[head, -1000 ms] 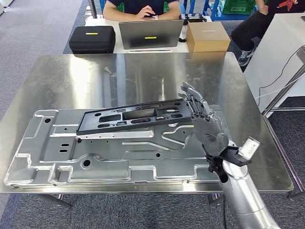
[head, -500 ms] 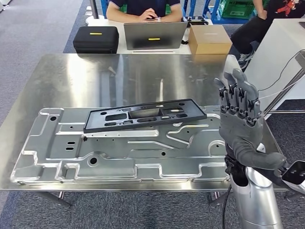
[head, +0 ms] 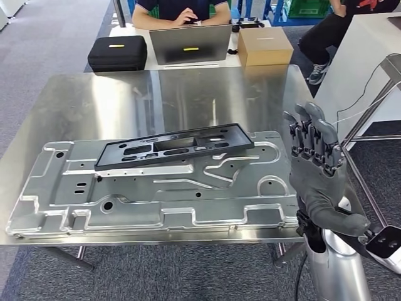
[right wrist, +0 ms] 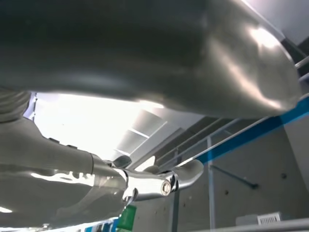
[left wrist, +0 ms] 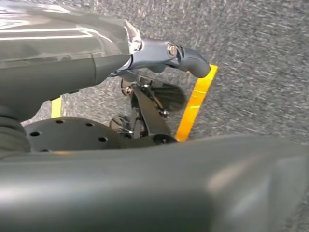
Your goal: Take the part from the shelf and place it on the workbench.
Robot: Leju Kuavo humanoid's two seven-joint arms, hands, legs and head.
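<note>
The head view looks down on a steel counter [head: 189, 94] with a shiny, reflective top. The robot's right hand [head: 317, 172] is raised at the counter's right edge, palm toward the camera, fingers [head: 312, 135] upright and slightly apart, thumb stretched out to the side. It holds nothing and touches nothing.

The task's part, a long black plastic frame [head: 172, 145] with several cut-out openings, lies flat well to the left of the right hand. It rests on the far edge of a large stamped metal panel [head: 151, 191], which itself lies flat on the counter and spans most of its width. The panel's right end reaches near the right hand.

Beyond the counter, farther from the hand, stands a second table with a black case [head: 117, 52], an open grey laptop [head: 192, 45] and a cardboard box [head: 264, 46]. A person [head: 182, 11] sits behind the laptop, hands together. Another person's leg [head: 326, 39] shows at the far right.

The left wrist view shows the left hand [left wrist: 146, 87] hanging over grey carpet beside a yellow floor stripe [left wrist: 195, 101]; its fingers are stretched out and empty.
</note>
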